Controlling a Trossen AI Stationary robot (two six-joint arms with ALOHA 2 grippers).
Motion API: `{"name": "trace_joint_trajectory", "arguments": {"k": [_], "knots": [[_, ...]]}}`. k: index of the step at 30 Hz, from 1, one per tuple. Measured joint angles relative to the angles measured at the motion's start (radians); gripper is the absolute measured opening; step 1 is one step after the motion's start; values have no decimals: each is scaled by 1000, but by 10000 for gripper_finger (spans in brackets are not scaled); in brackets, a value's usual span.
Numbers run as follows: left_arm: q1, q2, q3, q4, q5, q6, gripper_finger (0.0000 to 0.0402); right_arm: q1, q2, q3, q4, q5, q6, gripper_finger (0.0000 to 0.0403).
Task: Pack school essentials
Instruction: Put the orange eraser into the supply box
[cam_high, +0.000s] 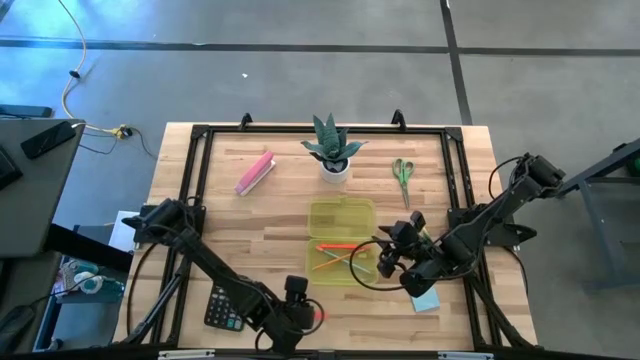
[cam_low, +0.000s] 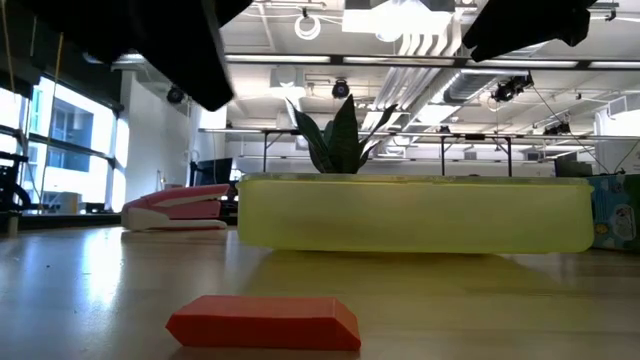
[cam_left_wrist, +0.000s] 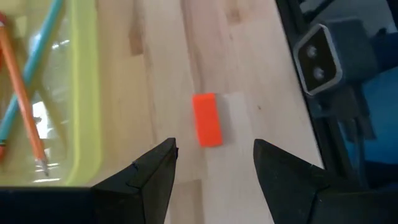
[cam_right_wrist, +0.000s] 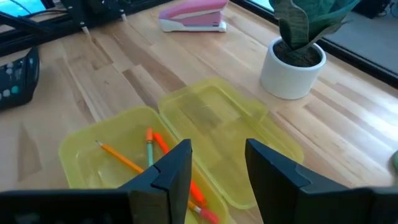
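Observation:
A small red-orange block (cam_left_wrist: 206, 119) lies flat on the wood near the table's front edge, also seen in the low view (cam_low: 265, 322). My left gripper (cam_left_wrist: 214, 168) hovers open just short of it, one finger to either side, touching nothing; the high view shows that gripper (cam_high: 300, 316) beside the block (cam_high: 318, 315). An open yellow case (cam_high: 340, 240) holds an orange pencil (cam_right_wrist: 121, 158), a green pencil (cam_right_wrist: 150, 151) and a red-orange pen (cam_right_wrist: 180, 177). My right gripper (cam_right_wrist: 217, 168) hangs open and empty over the case's right side (cam_high: 385, 262).
Green-handled scissors (cam_high: 402, 172) lie at the far right and a light-blue note pad (cam_high: 425, 300) at the near right. A potted plant (cam_high: 333, 152) stands behind the case, with a pink stapler (cam_high: 255, 172) at the far left. A black calculator (cam_high: 224, 308) lies near my left arm.

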Motion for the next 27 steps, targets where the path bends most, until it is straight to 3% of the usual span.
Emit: {"name": "trace_joint_trajectory", "arguments": {"k": [10, 27], "knots": [[15, 2, 0, 55, -5, 13, 202, -28, 0, 0, 5, -3, -13, 140], [53, 121, -2, 123, 28, 46, 202, -27, 0, -1, 16, -34, -8, 140]]}}
